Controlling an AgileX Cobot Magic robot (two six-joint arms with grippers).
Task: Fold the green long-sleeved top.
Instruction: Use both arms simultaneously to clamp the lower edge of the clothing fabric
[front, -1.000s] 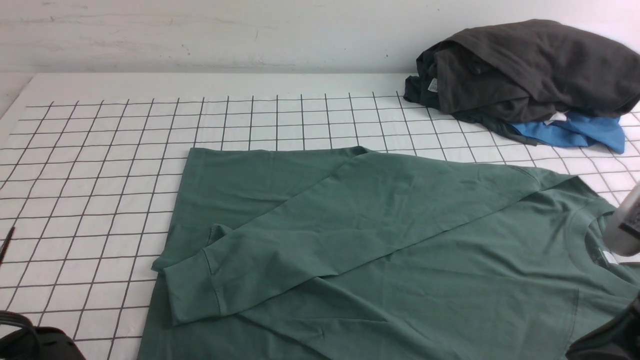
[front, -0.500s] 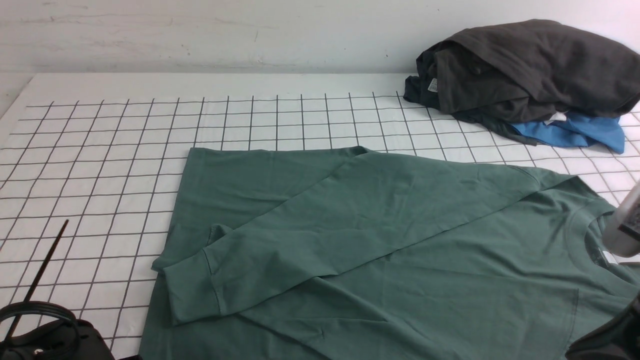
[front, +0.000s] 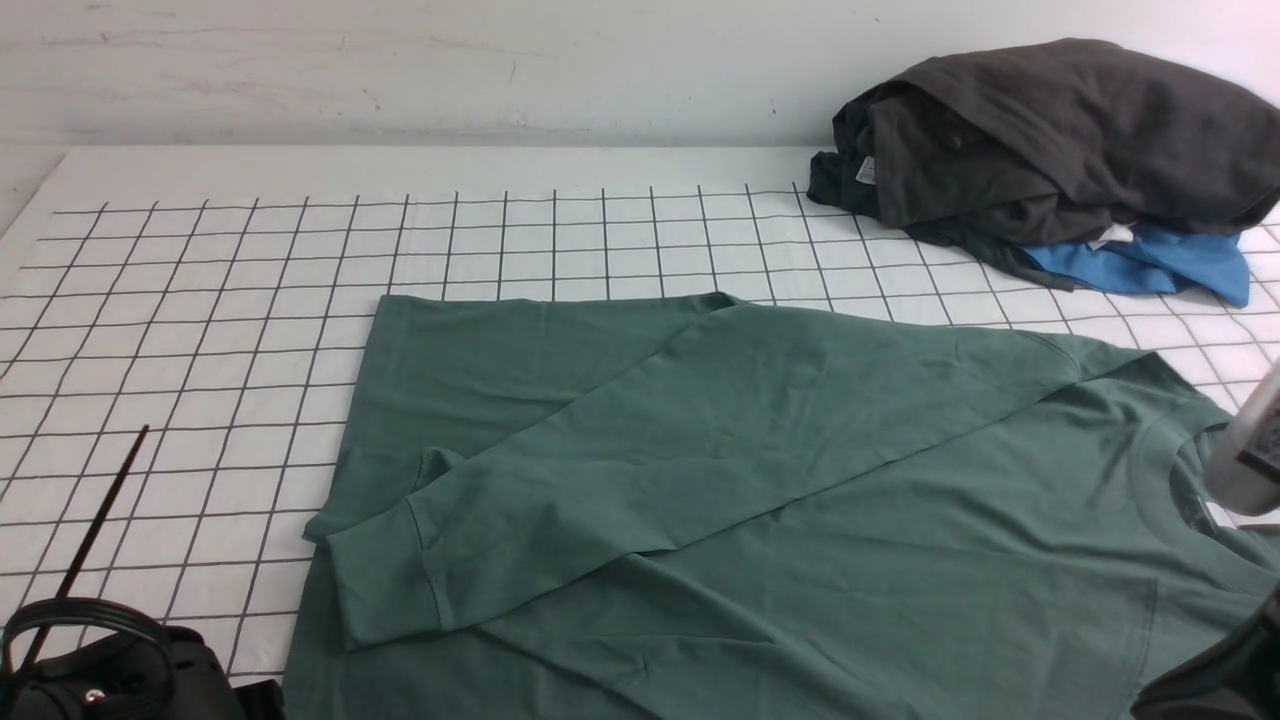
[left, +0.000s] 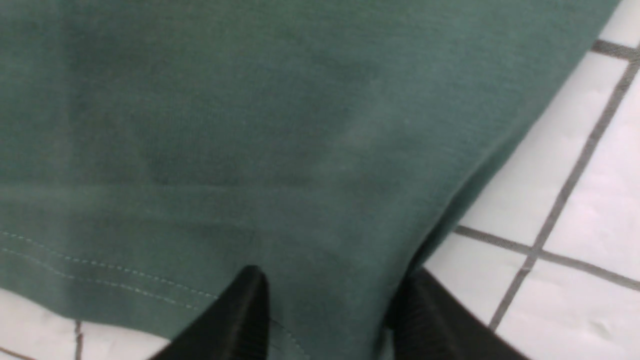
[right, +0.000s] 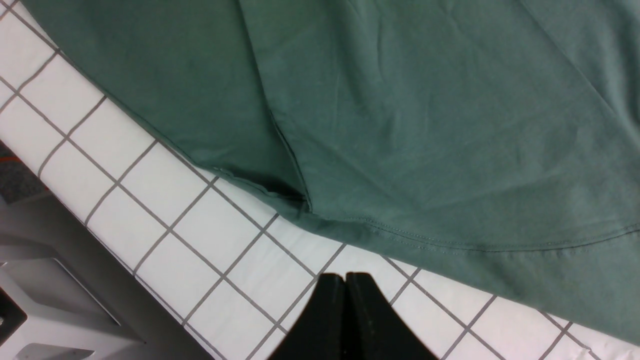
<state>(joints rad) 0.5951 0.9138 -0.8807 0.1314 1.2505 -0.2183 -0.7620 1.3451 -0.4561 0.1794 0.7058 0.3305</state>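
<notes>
One green long-sleeved top spread flat over the near right of the grid-lined table, a sleeve folded across the body. Left gripper partly open, straddling the hem corner, cloth between its fingers. Right gripper closed, empty, just beside the shoulder. Charcoal garment heaped on a blue garment, far right.

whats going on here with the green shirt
A two-armed robot is folding the green long-sleeved top, which lies flat on the gridded table with one sleeve already laid across its body. The left pincer straddles a hem corner, jaws open around the fabric. The right pincer is shut and empty, just off the top's edge.
</notes>
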